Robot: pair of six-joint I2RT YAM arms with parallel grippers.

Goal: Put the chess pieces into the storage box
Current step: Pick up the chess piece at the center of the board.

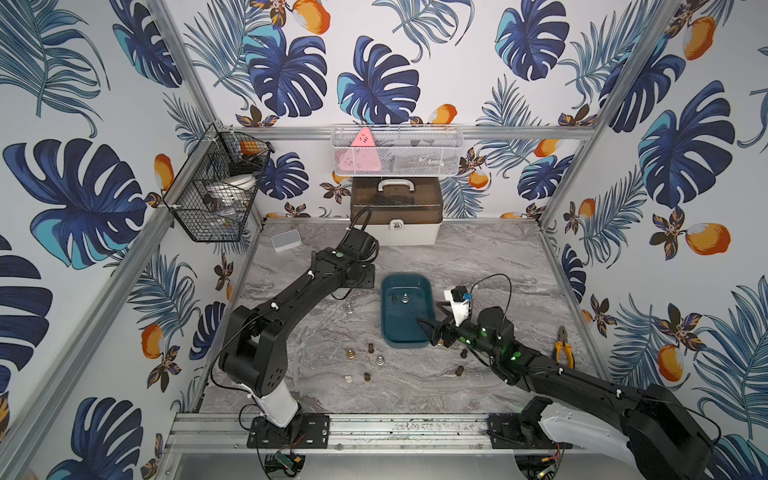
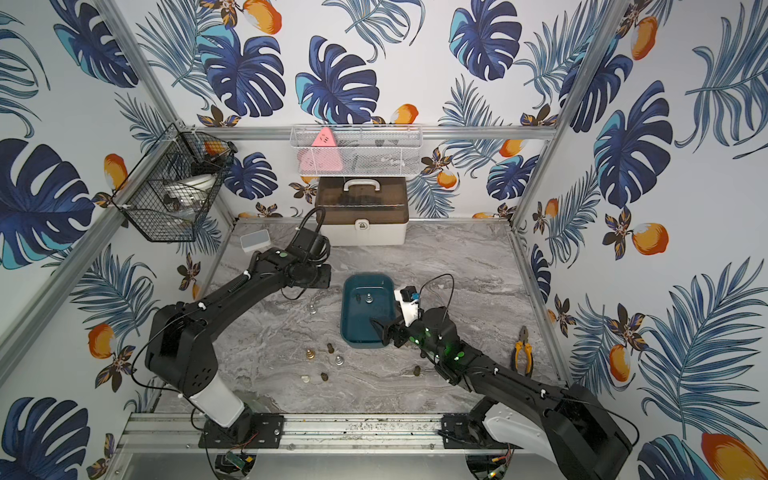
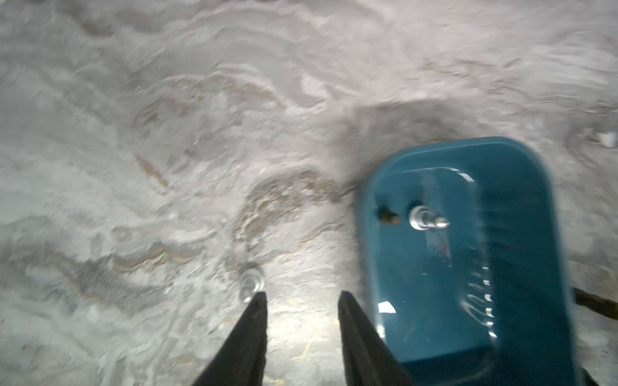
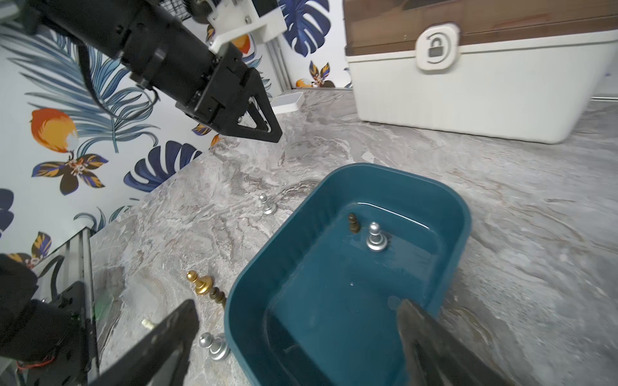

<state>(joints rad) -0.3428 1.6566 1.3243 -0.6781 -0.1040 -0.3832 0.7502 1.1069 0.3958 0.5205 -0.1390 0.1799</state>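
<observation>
Both top views looked down from high up at the front, facing the back wall (image 1: 436, 62), and took in the whole marble table (image 1: 478, 257). The left wrist camera sat close over the table, pointing down past the left gripper (image 3: 301, 293). The right wrist camera sat low and looked across toward the white case (image 4: 468, 93). All four showed the teal storage box (image 1: 399, 328).
</observation>
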